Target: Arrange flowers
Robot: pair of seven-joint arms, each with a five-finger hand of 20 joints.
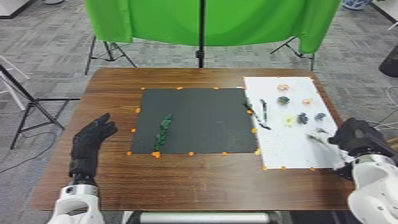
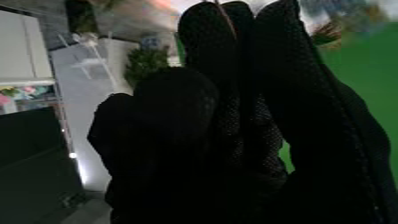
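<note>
The black-gloved right hand [image 1: 359, 137], fingers [image 2: 277, 45] curled around a sprig, was at the edge of the white sheet [image 1: 282, 154], apparently staging small multicoloured flowers [image 1: 303, 119] for the black sheet [image 1: 202, 120], where a green leafy stem [image 1: 163, 131] lay.

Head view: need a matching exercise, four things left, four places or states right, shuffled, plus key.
1. left hand
2. right hand
3. green cloth
4. dark sheet

A. bears a leafy stem near its left side
B. hangs beyond the far edge of the table
C. over brown wood, left of both sheets
D. at the right edge of the white sheet

Pairs: 1-C, 2-D, 3-B, 4-A
</note>
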